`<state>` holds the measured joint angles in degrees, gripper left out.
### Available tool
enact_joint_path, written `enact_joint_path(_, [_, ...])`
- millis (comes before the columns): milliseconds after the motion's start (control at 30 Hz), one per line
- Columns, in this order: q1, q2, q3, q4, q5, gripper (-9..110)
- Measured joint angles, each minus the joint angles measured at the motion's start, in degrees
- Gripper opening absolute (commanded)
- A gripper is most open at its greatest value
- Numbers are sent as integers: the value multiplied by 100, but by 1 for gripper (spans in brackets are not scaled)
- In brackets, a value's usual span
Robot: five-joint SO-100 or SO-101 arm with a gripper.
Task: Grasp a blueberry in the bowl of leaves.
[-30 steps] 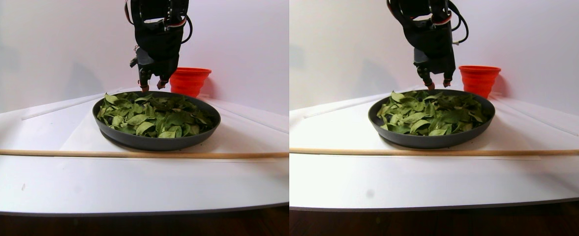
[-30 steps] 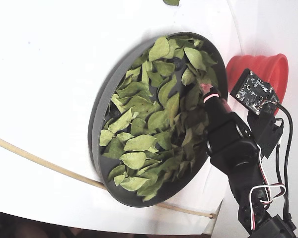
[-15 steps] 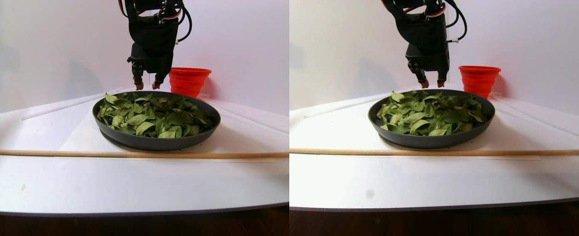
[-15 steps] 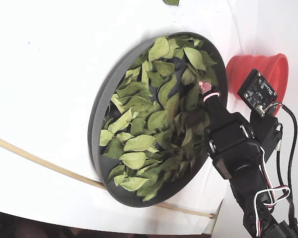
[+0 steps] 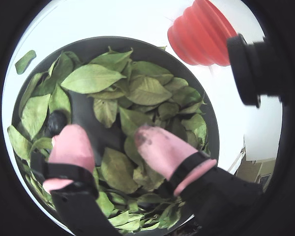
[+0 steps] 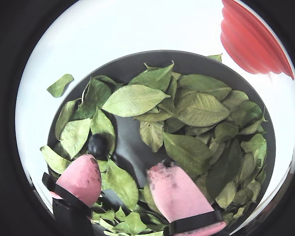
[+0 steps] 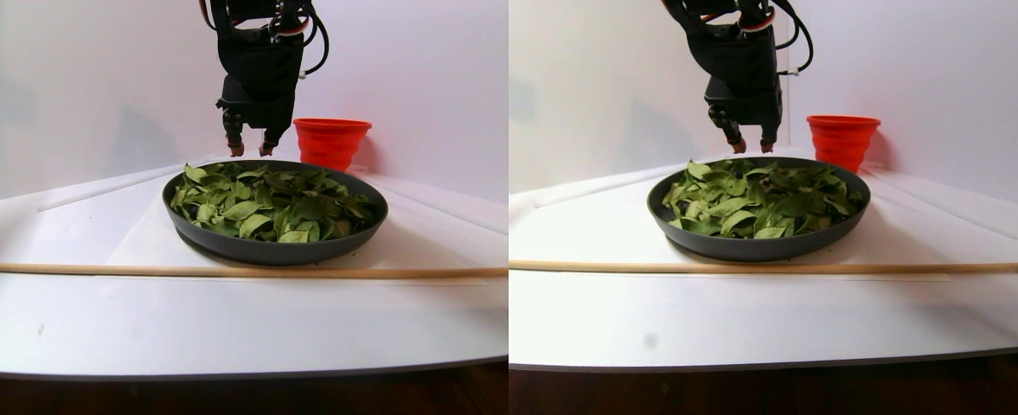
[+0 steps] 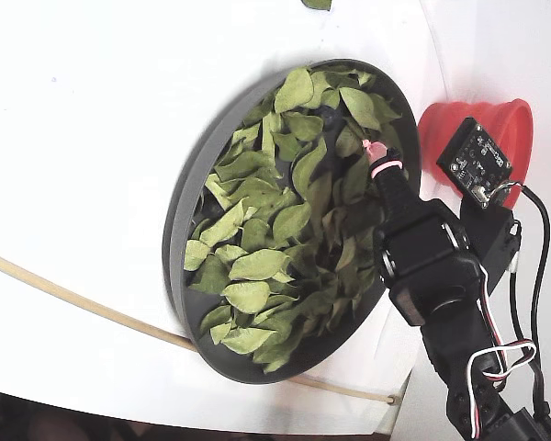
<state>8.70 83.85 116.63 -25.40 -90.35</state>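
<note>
Overhead, the gripper (image 6: 125,184) hangs partly open above the bowl (image 6: 137,61) of leaves (image 6: 132,100), near a dark blueberry (image 6: 97,144); no readable writing.

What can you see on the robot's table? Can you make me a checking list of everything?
Surface: white table, with a thin wooden stick lying across it in front of the bowl.
Job's things: dark-grey bowl full of green leaves; a dark round blueberry peeks out between leaves.
Clutter: red cup beside the bowl; one stray leaf on the table outside the bowl.
Grippers: gripper above the leaves, jaws open, pink fingertips, the blueberry just ahead of one of them.
Cables: black and coloured wires run along the arm.
Surroundings: plain white wall behind.
</note>
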Motion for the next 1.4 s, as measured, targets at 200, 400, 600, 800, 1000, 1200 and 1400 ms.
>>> enact_joint_path(200, [-62, -26, 0, -88, 132, 19])
enact_joint_path(400, [-79, -193, -70, -97, 272, 19])
enact_joint_path(600, [-211, -404, -176, -193, 396, 19])
enact_joint_path(800, [-237, -545, -193, -290, 510, 19])
enact_joint_path(1000, [-308, -773, -448, -334, 571, 19])
enact_joint_path(1200, [-352, -984, -721, -334, 571, 19])
enact_joint_path(1400, [-360, -1178, -879, -334, 606, 19])
